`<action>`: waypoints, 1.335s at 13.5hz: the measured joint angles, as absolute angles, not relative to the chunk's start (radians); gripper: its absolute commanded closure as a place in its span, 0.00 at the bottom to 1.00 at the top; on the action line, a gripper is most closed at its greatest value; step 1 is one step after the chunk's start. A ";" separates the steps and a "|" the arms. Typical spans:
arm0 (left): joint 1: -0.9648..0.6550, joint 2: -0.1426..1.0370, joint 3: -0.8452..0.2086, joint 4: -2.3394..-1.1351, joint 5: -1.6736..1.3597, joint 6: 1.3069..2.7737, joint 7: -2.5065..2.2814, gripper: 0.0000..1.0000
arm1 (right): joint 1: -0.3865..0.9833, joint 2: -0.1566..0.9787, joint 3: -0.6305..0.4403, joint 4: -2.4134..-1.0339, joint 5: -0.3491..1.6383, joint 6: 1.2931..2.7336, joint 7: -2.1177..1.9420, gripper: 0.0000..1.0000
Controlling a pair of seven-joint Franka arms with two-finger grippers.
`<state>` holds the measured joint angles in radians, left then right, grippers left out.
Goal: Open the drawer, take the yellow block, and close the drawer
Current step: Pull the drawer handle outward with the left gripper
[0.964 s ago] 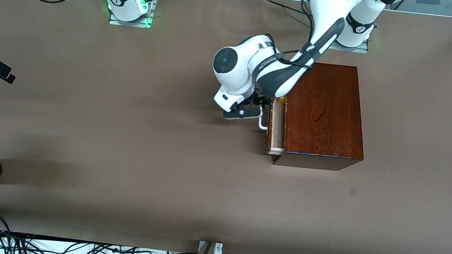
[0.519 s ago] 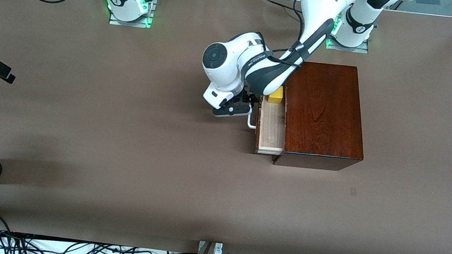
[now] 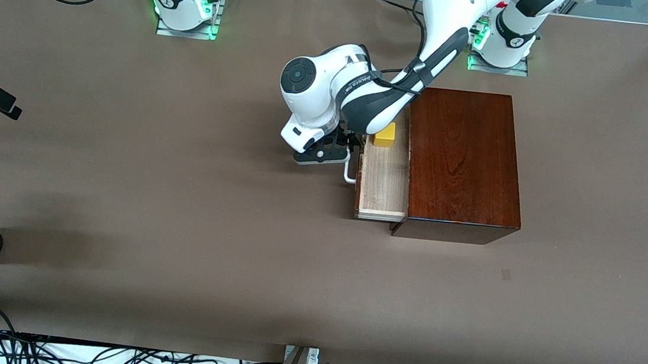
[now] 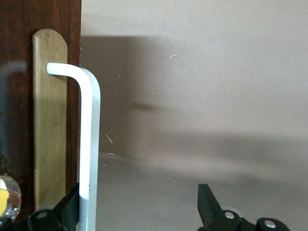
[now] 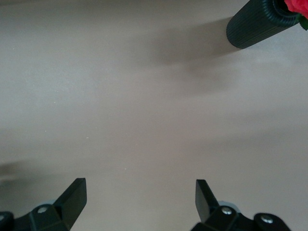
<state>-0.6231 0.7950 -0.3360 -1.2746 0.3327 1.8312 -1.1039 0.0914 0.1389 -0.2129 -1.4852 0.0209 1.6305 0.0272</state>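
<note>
Brown table [image 3: 177,221] | left gripper [image 3: 349,156] open at drawer [image 3: 383,182] handle [image 4: 89,144] | right gripper [image 5: 139,202] open, waiting

Both arms are glossy white shells with dark grey bands at the joints. The left arm [image 3: 368,94] has a round dark cap on its wrist end, small grey lettering on the side, and a black cable clipped along the forearm. Each base sits on a metal plate with green lights glowing. The left gripper [image 4: 139,211] and right gripper [image 5: 139,204] both have matte black wedge-shaped fingers [image 5: 72,197] with small silver screws near the roots.
</note>
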 measured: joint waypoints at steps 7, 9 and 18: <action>-0.640 0.800 -0.335 -1.273 0.333 1.886 -1.104 0.00 | 0.091 0.139 -0.213 -1.484 0.021 1.631 0.027 0.00; -0.643 0.801 -0.334 -1.271 0.332 1.893 -1.104 0.00 | 0.092 0.139 -0.212 -1.484 0.021 1.631 0.027 0.00; -0.656 0.808 -0.330 -1.261 0.330 1.915 -1.104 0.00 | 0.091 0.139 -0.213 -1.484 0.021 1.631 0.027 0.00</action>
